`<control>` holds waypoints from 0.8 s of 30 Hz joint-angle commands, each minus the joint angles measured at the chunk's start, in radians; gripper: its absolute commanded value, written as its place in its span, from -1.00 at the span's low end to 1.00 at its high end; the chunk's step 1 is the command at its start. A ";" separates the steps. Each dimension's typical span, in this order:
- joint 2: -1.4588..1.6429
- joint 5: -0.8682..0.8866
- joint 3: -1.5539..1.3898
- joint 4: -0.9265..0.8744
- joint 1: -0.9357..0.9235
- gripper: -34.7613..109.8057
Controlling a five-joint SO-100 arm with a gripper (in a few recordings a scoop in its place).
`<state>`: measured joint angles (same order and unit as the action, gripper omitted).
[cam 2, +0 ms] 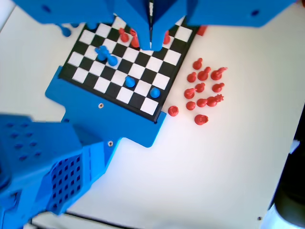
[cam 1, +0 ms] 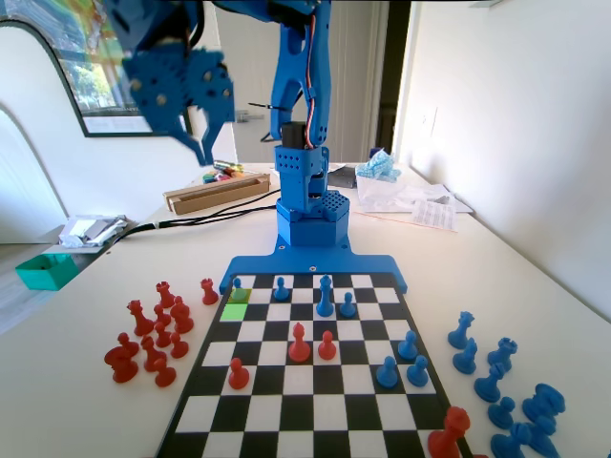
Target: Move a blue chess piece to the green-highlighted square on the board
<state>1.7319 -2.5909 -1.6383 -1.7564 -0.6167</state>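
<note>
1. Nearest the fixed camera, a red piece point(cam 1: 452, 431) is standing at the board's point(cam 1: 315, 396) bottom right corner, with spare blue pieces point(cam 1: 516, 405) lying on the table just beyond it.
2. Far up the board, in the back row at its left end, the blue chess piece point(cam 1: 238, 289) is standing on the corner square, just beyond the green-highlighted square point(cam 1: 235, 311); the two squares are touching edge to edge. In the wrist view the same pawn point(cam 2: 155, 92) is sitting near the board's lower corner.
3. Another blue pawn point(cam 1: 281, 287) is standing two squares to its right, well apart from the green square.
4. Captured red pieces point(cam 1: 153, 339) are clustering on the table left of the board.
5. Up in the frame's upper left, the gripper point(cam 1: 196, 119) is hanging high above the table, off to the board's left; its jaws are looking closed and empty, the tips meeting in the wrist view.
6. Judging the step in hand as the approach: opening the jaws, lowering straight over the corner pawn's head, gripping below it, lifting only slightly and sliding one square toward the fixed camera would be doing it cleanly, while keeping clear of the blue base plate point(cam 1: 315, 267).
</note>
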 commanded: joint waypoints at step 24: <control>-0.069 0.270 -0.451 0.604 0.100 -0.36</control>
<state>1.6276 -2.3056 -2.0709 -1.1766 -0.5016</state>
